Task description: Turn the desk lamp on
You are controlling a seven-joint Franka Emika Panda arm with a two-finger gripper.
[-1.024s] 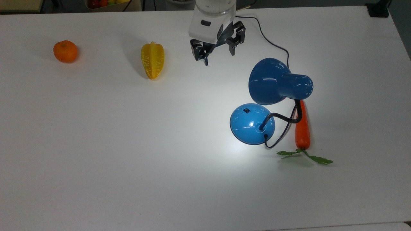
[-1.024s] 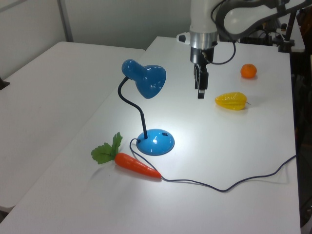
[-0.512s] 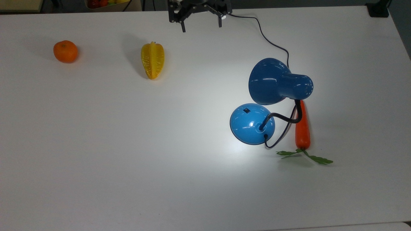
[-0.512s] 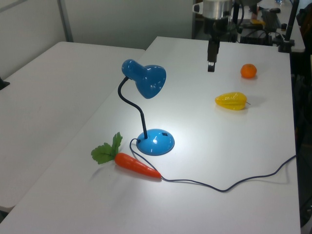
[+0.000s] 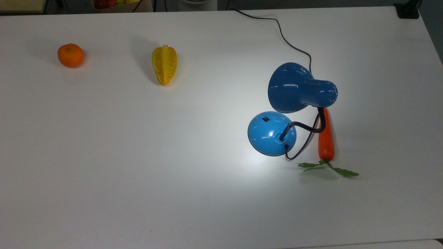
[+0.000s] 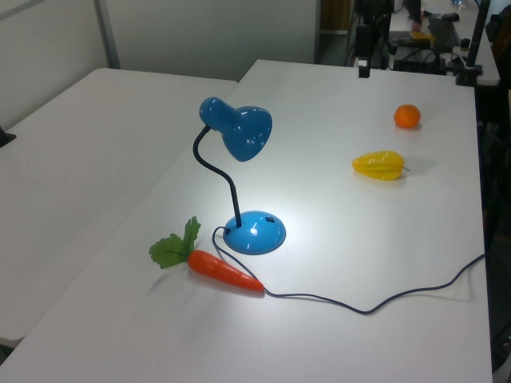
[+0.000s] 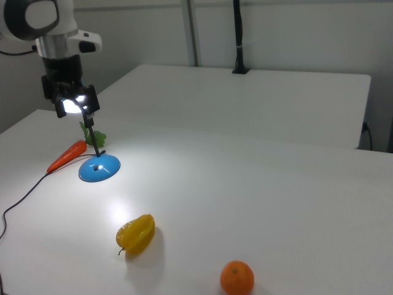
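top view: overhead | left view, right view: opposite oblique sides | shared: table (image 5: 138,155)

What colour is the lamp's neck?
Black, clearest in the left view: the neck curves from shade to base.

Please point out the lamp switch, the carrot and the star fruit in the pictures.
lamp switch (image 5: 265,119), top view, the small black square on the blue base.
carrot (image 5: 325,138), top view, the middle of its orange body.
star fruit (image 5: 164,64), top view, its central ridge.
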